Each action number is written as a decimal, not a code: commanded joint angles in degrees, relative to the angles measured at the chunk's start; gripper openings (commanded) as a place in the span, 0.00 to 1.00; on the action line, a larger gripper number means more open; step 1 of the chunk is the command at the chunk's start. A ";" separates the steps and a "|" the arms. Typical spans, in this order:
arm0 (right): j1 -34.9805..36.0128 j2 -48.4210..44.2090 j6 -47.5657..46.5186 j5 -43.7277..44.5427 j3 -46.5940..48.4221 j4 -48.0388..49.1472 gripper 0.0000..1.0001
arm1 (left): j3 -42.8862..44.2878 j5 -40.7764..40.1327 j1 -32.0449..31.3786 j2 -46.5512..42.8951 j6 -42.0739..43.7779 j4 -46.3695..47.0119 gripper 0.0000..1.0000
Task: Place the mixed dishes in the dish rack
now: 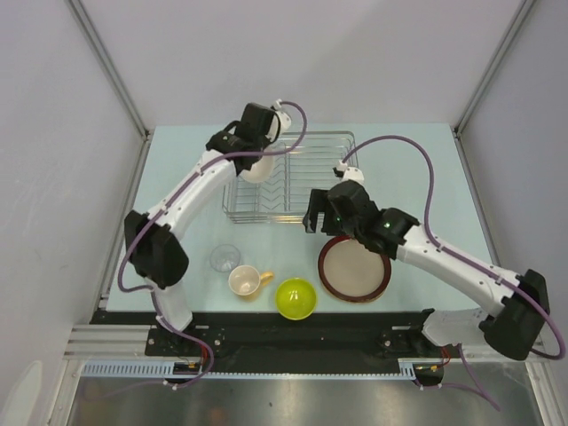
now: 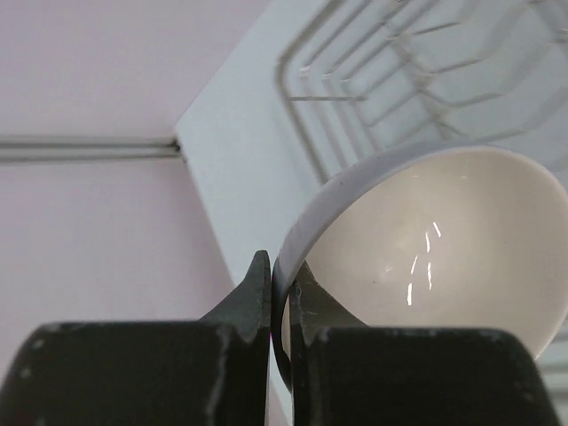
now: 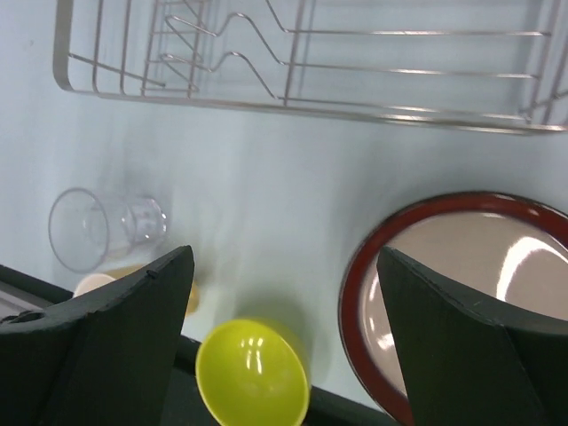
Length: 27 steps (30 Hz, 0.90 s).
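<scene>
My left gripper [image 1: 251,151] is shut on the rim of the white bowl [image 1: 258,168] and holds it tilted over the left end of the silver wire dish rack [image 1: 302,182]. The left wrist view shows the jaws pinching the rim [image 2: 280,275], the bowl [image 2: 435,257] and the rack [image 2: 399,80] beyond. My right gripper [image 1: 321,222] is open and empty [image 3: 284,262], above the rack's near edge, just behind the dark-red-rimmed beige plate [image 3: 461,284]. The tan-yellow mug [image 1: 246,281], clear glass [image 1: 224,258], green bowl [image 1: 295,298] and plate [image 1: 355,269] sit on the table. The cream floral plate is out of view.
The rack's near side [image 3: 311,98] runs across the top of the right wrist view, with the glass [image 3: 89,226] at the left. The table's front edge with a black rail [image 1: 293,333] lies just in front of the mug and green bowl. Grey walls close in both sides.
</scene>
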 commanded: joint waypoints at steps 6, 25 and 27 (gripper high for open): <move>-0.11 -13.37 0.21 2.12 -8.40 -5.00 0.91 | 14.47 -17.95 8.75 11.60 11.21 12.19 0.00; 2.27 -26.73 1.26 1.85 -16.67 -7.90 0.86 | 14.64 -33.95 3.38 27.16 38.74 38.20 0.00; 2.27 -27.87 1.18 1.68 -17.38 -8.25 0.86 | 14.55 -34.57 2.95 28.39 41.02 39.53 0.00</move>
